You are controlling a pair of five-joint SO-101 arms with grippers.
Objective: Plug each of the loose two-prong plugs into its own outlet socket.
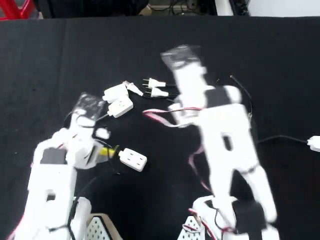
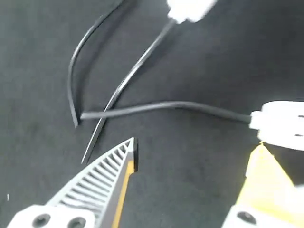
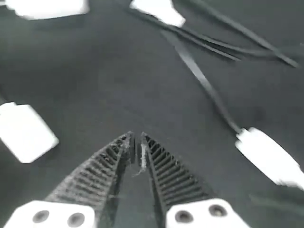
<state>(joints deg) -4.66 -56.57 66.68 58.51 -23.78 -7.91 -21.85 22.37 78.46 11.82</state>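
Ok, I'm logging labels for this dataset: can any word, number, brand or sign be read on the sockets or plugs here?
None can be read. The outlet socket and the two-prong plugs show plain white surfaces in all three views; any fine marking on them is too blurred to tell.

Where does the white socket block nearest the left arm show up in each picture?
High view: the socket block lies lower centre-left, by the yellow finger of the left gripper.
Left wrist view: beside that yellow finger, at, black cable leading off.
Right wrist view: several white pieces; cannot tell if any is it.
Shared landmark: the yellow finger.
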